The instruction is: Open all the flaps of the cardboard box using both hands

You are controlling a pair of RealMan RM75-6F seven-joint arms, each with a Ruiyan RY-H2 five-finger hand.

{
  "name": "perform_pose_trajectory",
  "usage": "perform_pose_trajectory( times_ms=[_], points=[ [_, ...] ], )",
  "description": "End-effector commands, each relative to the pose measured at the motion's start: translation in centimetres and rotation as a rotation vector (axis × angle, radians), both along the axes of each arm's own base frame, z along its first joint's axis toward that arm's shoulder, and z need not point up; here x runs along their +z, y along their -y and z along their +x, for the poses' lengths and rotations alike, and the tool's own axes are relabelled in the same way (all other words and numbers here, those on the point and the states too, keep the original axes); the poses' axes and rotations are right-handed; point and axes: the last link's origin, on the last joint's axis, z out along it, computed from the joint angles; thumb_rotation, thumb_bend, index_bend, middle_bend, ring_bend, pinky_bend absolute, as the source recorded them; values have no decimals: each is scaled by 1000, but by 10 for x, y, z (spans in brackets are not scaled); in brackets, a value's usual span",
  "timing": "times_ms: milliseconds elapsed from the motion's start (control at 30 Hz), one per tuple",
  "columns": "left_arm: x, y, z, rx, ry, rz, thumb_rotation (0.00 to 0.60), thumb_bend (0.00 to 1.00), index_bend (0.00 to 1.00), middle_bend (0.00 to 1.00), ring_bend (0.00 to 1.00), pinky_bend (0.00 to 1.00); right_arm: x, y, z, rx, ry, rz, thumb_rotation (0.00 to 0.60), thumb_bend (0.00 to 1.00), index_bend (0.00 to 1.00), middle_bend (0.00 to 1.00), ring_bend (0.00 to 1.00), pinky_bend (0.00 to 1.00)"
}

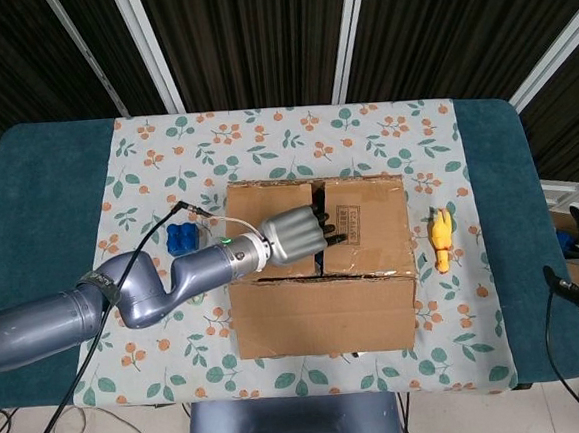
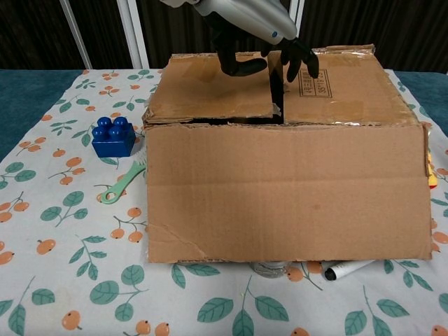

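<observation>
Cardboard box [image 1: 321, 274] flaps are looking light and stiff; left hand [image 1: 299, 236], holding nothing, is reaching its spread fingers [image 2: 294, 52] toward their middle gap.

A blue toy brick [image 2: 113, 136] and a mint green brush [image 2: 124, 181] lie on the floral tablecloth [image 2: 63, 231]; a yellow rubber chicken [image 1: 440, 240] lies opposite.

left hand [image 2: 262, 35] over cardboard box [image 2: 287, 189] flaps, fingers spread
</observation>
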Motion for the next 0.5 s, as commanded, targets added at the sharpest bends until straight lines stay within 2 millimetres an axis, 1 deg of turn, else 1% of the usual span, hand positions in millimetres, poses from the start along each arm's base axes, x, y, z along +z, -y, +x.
perform_pose_trajectory(
  times_ms=[33,233,400,500],
  points=[
    [-3,2,1,-10,-3,-4,600,768,67,197,155,262,0,0,0,-1,3,1,600,369,0,0,0,207],
    [-7,2,-1,-12,-16,-7,600,771,106,244,177,268,0,0,1,4,6,2,600,387,0,0,0,207],
    [-8,2,-5,-12,-26,-7,600,779,162,339,229,296,0,0,0,2,9,2,600,396,0,0,0,207],
    [-6,2,-6,-13,-26,-5,600,792,185,369,254,309,-1,0,1,6,12,4,600,401,0,0,0,207]
  ],
)
